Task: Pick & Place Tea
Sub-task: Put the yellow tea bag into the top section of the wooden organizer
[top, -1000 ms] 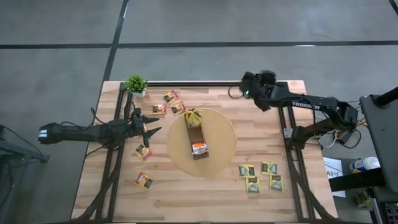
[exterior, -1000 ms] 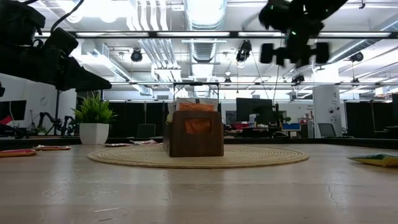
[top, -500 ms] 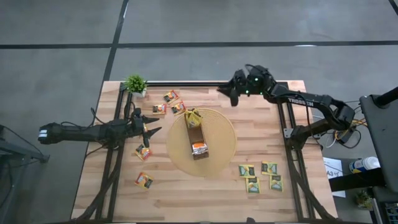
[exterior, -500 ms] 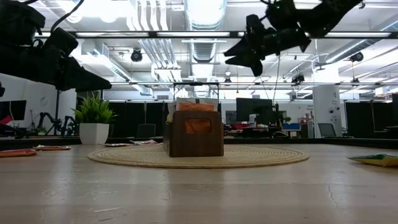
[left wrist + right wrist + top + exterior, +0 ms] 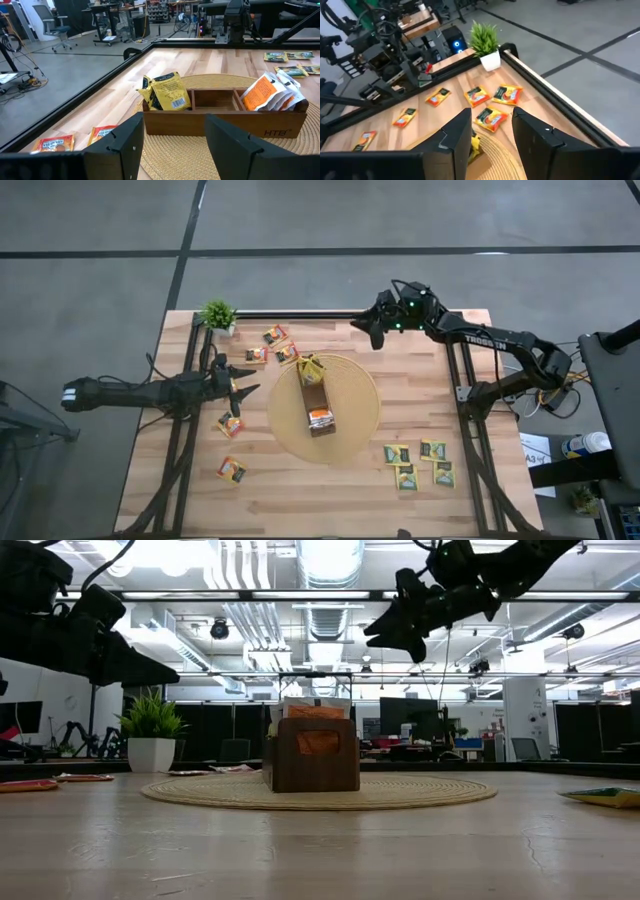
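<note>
Orange tea sachets lie flat on the far left of the table, and two more lie nearer. Green-and-yellow tea sachets lie at the near right. A long brown box on a round woven mat holds upright yellow sachets at one end and orange ones at the other. My left gripper hovers open at the left of the mat, pointing at the box. My right gripper hangs open high over the far edge, to the right of the orange sachets.
A small potted plant stands at the far left corner. Black frame rails run along the far edge and both sides. Bare wood lies along the near edge in front of the mat.
My right gripper has swung along the far edge toward the table's left and turned, so that its fingers now point leftward. It slowed in the last half second. The sachets and box have stayed put.
</note>
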Controlling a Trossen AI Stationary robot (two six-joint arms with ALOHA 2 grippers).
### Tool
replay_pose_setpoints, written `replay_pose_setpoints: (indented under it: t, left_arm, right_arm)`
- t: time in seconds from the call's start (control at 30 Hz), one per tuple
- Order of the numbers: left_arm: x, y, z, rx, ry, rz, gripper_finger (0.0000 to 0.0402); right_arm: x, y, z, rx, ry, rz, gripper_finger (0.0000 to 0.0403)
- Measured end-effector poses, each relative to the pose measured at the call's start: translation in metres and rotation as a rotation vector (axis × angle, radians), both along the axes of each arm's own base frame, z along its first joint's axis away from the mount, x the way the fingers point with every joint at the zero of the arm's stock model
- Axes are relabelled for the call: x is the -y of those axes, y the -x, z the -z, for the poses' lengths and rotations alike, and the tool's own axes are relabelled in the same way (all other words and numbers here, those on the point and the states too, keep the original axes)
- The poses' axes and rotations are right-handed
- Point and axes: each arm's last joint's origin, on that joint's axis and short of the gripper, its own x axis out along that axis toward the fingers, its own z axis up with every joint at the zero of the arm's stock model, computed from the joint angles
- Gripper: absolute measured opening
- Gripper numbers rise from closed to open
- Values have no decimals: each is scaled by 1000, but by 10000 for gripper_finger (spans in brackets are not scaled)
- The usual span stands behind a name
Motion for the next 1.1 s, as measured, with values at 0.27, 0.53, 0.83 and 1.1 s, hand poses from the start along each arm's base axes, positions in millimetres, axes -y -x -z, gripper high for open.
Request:
replay_pose_setpoints:
  t: [0.27, 0.53, 0.83, 1.1]
  left_arm:
    - [0, 0, 0, 0, 0, 0, 202]
    - [0, 0, 0, 0, 0, 0, 202]
    - [0, 0, 0, 0, 0, 0, 202]
    - [0, 0, 0, 0, 0, 0, 202]
  right_arm:
    - [-9, -7, 13, -27, -21, -37, 139]
    - [-22, -36, 47, -88, -171, -85, 134]
    - [-7, -63, 52, -105, -147, -95, 121]
    - [-11, -75, 78, -178, -240, -157, 124]
